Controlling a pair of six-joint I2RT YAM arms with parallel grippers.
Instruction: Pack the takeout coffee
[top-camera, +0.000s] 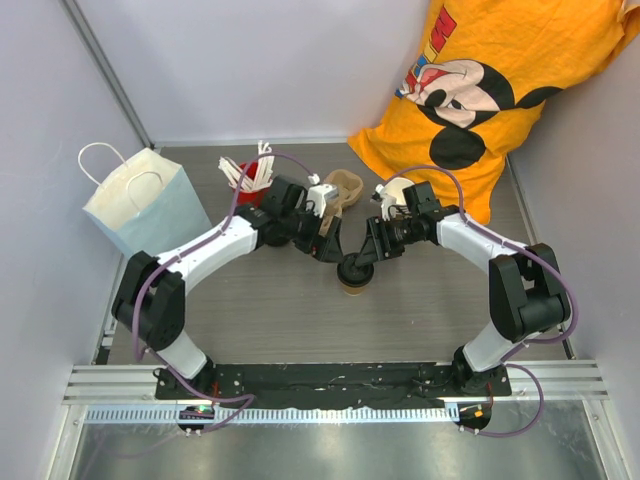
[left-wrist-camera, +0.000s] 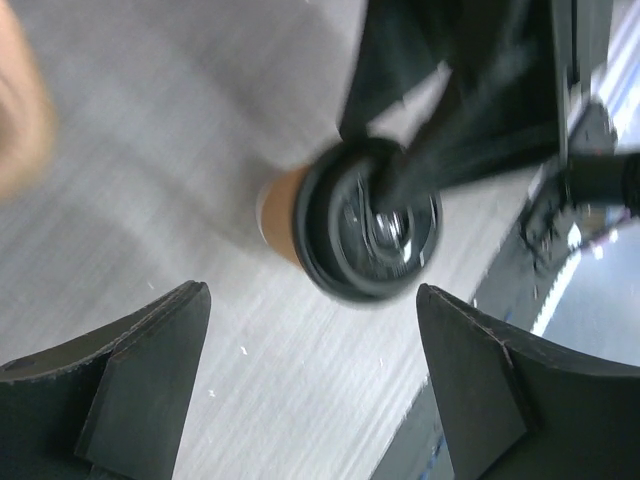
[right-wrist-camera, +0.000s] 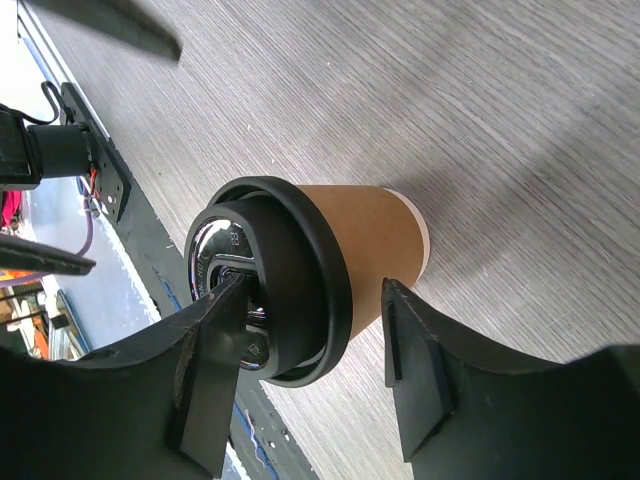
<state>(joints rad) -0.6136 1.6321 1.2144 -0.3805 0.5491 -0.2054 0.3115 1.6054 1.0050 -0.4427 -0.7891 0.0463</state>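
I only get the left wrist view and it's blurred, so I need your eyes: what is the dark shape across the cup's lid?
Observer: That's the right gripper. In its wrist view, one finger lies over the top of the black lid, and the other is beside the cup.
Operator: Is the cup upright?
Observer: Yes. The top view shows it standing on the table, between the two arms.
Operator: Where's the bag?
Observer: The paper bag is at the far left, by the wall, well apart from the cup.
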